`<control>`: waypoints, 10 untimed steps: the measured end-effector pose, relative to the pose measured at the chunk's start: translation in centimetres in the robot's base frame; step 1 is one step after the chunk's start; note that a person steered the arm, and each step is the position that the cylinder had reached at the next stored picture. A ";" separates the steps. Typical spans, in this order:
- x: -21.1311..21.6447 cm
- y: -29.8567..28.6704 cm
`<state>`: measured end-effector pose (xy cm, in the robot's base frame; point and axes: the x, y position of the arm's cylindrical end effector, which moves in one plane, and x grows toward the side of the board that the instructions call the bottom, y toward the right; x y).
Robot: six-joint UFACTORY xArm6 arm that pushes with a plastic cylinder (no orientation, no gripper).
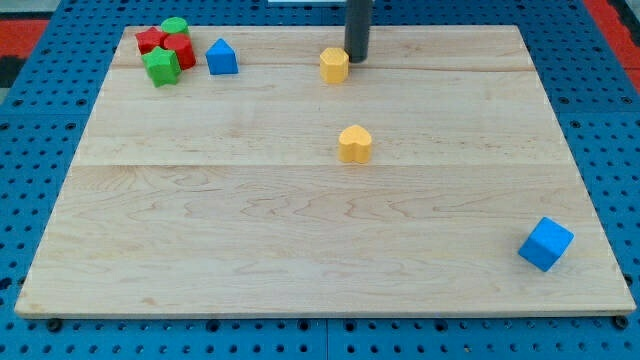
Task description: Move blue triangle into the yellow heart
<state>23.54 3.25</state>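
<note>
No brand, label or writing can be read anywhere on the blocks or the bench (pixel 250 260), a pale wooden board lying on a blue perforated surface (pixel 40 130). Eight blocks lie on it: two blue, two yellow, two green and two red. The blue triangle (pixel 221 57) sits in the upper left of the frame, just right of a tight cluster made of a green round block (pixel 175 26), a green star-like block (pixel 161 66) and two red blocks (pixel 150 40) (pixel 182 50) whose shapes are hard to make out. The yellow heart (pixel 354 144) rests near the centre, well apart from the triangle. A yellow hexagon-like block (pixel 334 65) lies at upper centre, with my tip (pixel 356 58) just beside its right edge. A blue cube (pixel 546 244) sits at lower right. The arm carries no gripper, only the dark rod.
</note>
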 end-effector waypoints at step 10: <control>10.8 -4.3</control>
<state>34.29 -1.03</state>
